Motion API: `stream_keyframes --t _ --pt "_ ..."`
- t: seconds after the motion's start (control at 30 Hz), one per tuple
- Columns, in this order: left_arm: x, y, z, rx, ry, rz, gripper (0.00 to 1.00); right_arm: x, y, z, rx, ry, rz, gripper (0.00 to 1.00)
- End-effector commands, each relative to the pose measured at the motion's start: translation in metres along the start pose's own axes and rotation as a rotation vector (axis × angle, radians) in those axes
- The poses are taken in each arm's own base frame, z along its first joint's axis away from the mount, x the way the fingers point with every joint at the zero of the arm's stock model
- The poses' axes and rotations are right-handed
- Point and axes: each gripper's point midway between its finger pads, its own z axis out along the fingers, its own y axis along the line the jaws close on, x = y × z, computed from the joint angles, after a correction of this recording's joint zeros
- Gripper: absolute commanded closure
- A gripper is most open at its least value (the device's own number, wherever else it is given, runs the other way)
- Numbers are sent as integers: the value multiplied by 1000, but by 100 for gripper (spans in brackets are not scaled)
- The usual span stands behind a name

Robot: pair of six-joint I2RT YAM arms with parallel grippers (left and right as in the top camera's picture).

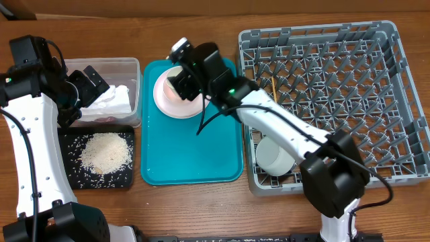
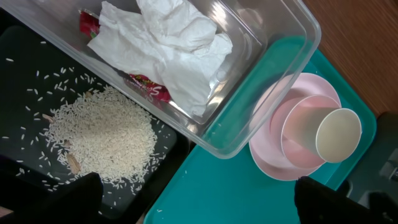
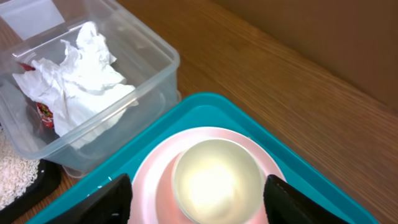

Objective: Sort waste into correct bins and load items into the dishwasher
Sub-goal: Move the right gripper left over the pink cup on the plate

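Note:
A pale pink plate (image 1: pixel 176 101) lies at the back of the teal tray (image 1: pixel 191 158). On it stands a small cup (image 3: pixel 214 180) with a cream inside. My right gripper (image 3: pixel 198 183) hangs open just above, with one finger on each side of the cup and a gap at both. In the clear tub (image 1: pixel 127 67) lie white tissue (image 2: pixel 168 43) and a red wrapper (image 2: pixel 149 87). Rice (image 2: pixel 106 134) is heaped in the black tray (image 1: pixel 124 178). My left gripper (image 2: pixel 196 186) is open and empty, over the tub's near edge. A pale bowl (image 1: pixel 275 156) and chopsticks (image 1: pixel 274 91) are in the grey rack (image 1: pixel 396 101).
The tub and black tray sit one behind the other at the left, right against the teal tray. The rack fills the right side, close to the teal tray's right rim. Loose rice grains (image 2: pixel 18 68) are scattered over the black tray. Bare wooden table (image 3: pixel 298 93) lies behind.

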Motion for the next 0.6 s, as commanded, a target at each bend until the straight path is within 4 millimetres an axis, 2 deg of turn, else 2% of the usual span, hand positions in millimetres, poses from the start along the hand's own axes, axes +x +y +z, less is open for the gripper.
stream_keyframes --t 0.0,0.07,0.17,0.33,0.57 --pt "-5 -4 -8 18 -26 3 0 -5 13 8 -7 -28 -138 36" --pt "-5 -4 -8 18 -26 3 0 -3 19 16 -15 -36 -179 41" --pt "-5 -4 -8 18 -26 3 0 1 25 30 -21 -54 -217 41" --pt "-5 -4 -8 18 -25 3 0 12 24 47 -19 -57 -237 44" --pt "-5 -4 -8 18 -26 3 0 26 16 57 15 -25 -234 44"
